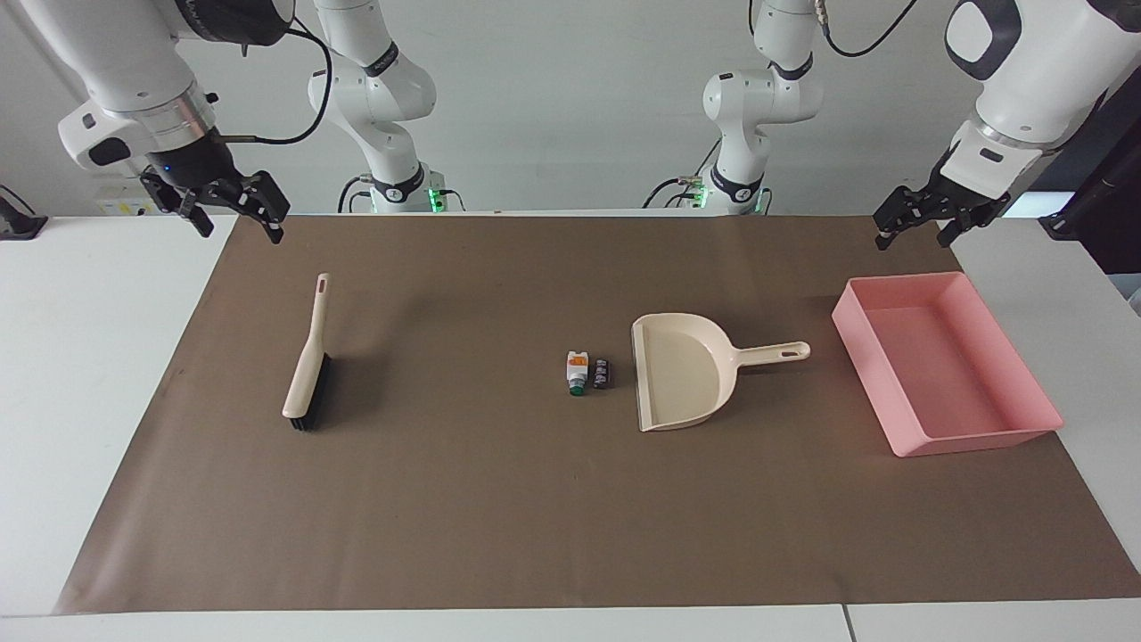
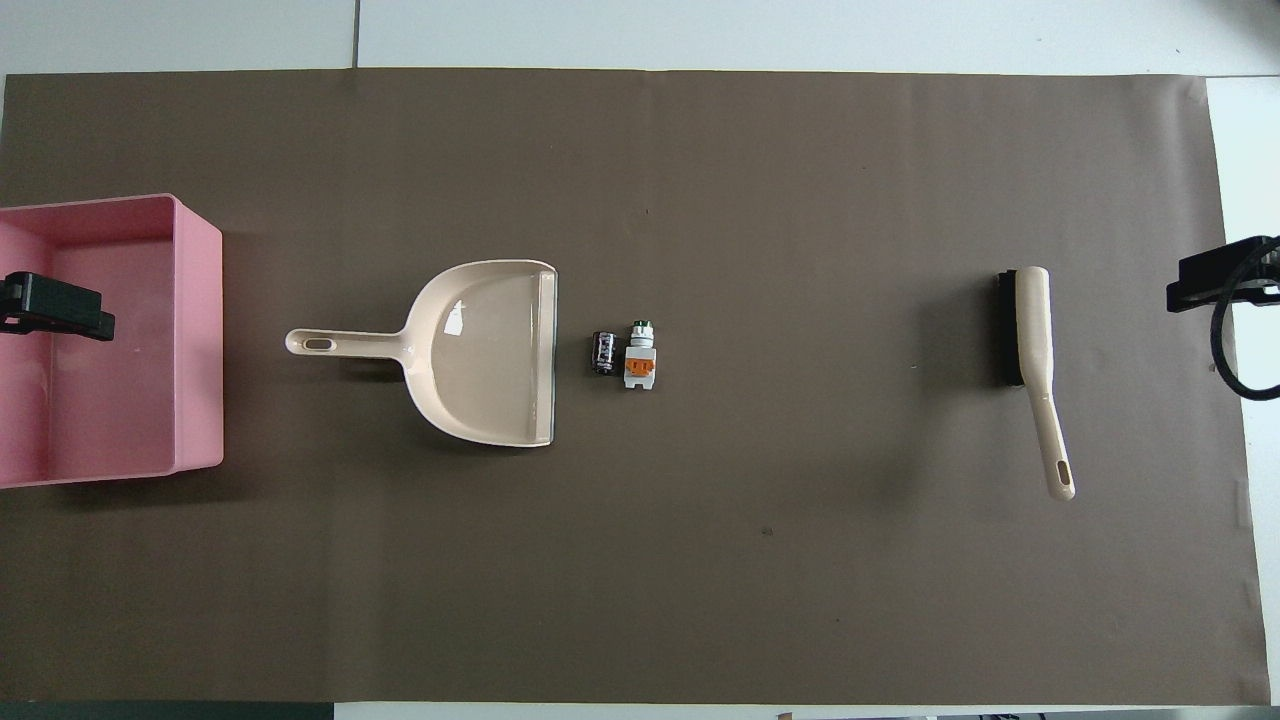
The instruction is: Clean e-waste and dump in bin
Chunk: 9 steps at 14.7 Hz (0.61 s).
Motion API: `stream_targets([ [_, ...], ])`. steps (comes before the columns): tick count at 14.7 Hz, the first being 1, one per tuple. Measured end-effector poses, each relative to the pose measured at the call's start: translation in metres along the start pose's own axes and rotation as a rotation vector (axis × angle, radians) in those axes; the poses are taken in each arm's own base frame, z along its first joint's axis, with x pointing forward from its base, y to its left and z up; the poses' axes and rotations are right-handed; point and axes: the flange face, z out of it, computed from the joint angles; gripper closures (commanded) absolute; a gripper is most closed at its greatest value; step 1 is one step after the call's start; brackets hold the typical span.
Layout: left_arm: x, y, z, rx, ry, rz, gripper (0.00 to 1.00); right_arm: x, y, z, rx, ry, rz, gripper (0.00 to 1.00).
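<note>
The e-waste lies mid-mat: a white part with an orange patch and green tip [image 1: 578, 369] [image 2: 640, 366] and a black part [image 1: 603, 374] [image 2: 603, 353] touching it, just in front of the beige dustpan's [image 1: 682, 374] [image 2: 490, 350] open mouth. The pink bin [image 1: 936, 366] [image 2: 150, 400] stands at the left arm's end and holds nothing. My left gripper [image 1: 912, 234] [image 2: 55, 308] hangs open and empty in the air over the bin. My right gripper [image 1: 242, 230] [image 2: 1215, 285] hangs open and empty over the mat's edge at the right arm's end.
A beige brush with black bristles [image 1: 307, 366] [image 2: 1035, 340] lies on the brown mat [image 1: 499, 499] toward the right arm's end, handle pointing to the robots. The dustpan's handle points toward the bin. White table [image 1: 98, 357] surrounds the mat.
</note>
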Motion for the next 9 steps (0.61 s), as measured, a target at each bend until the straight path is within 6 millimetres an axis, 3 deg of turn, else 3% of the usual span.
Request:
stream_targets([
  [2,0.001,0.007,0.002,0.001,0.002,0.144,0.01,0.000,0.000,0.006,0.000,-0.011,-0.001,0.00],
  [4,0.005,0.027,0.007,0.004,0.008,0.289,0.01,-0.002,-0.001,0.021,0.002,0.003,-0.004,0.00],
  [7,0.019,0.068,0.027,0.025,0.066,0.614,0.01,-0.012,-0.003,0.061,0.011,0.029,-0.011,0.00],
  [9,0.022,0.088,0.052,0.027,0.047,0.875,0.02,-0.024,-0.003,0.096,0.014,0.015,-0.015,0.00],
])
